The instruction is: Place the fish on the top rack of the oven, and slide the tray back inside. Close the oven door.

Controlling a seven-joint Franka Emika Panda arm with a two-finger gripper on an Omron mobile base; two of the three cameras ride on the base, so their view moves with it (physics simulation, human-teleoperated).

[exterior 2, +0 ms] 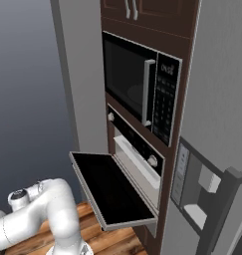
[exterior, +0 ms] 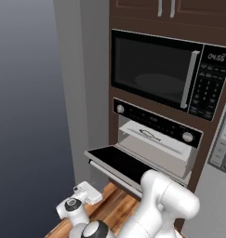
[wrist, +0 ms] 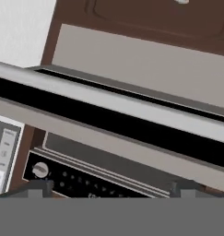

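Here, the oven door [exterior: 115, 159] is seen lowered at frame centre; the fish [exterior: 149, 135] is lodged on the top rack [exterior: 154, 141]; the gripper's [wrist: 111, 186] spread cannot be judged.

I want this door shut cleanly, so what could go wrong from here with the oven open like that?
1. The oven door is only partly lowered; the gripper sits below its handle, so a lift could slip off the bar.
2. The tray with the fish may not be fully home; the door could strike its front edge.
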